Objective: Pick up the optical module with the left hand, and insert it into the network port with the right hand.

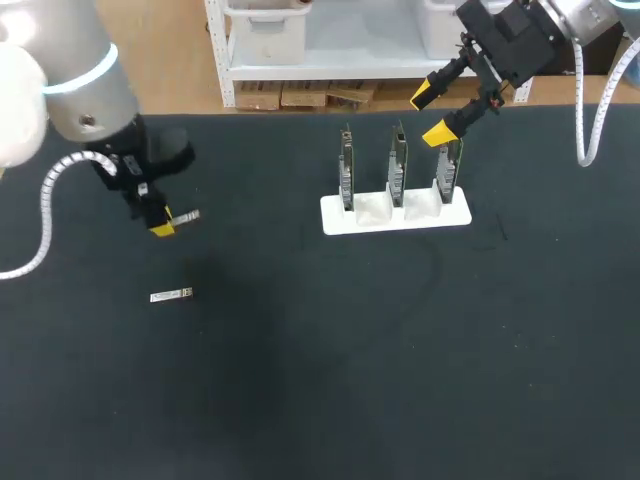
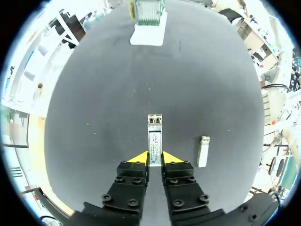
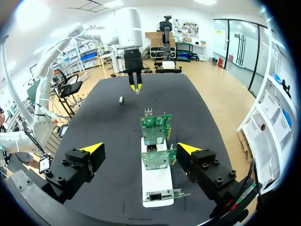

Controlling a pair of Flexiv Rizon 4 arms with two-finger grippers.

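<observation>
At left of black table [image 1: 300, 380], left gripper [image 2: 154, 157] pinching optical module [image 2: 154, 134], module jutting ahead of its tips, spare module [image 2: 203, 150] lying flat nearby, right gripper [image 1: 432, 114] spread wide, over white stand [image 1: 395, 215] holding three upright network cards [image 1: 397, 165], far right of centre.

Black tabletop [image 1: 320, 390] filling most of the frame, white stand [image 1: 345, 220] sitting at upper middle, spare silver module [image 1: 171, 295] lying flat at left middle

The bench [image 1: 330, 380] lies open across the frame's lower half and middle. Upper middle, a white stand [image 1: 395, 213] with three upright cards [image 1: 397, 160] blocks the way, the right claw [image 1: 430, 114] spread over its right end. At left lies a loose module [image 1: 171, 295].
</observation>
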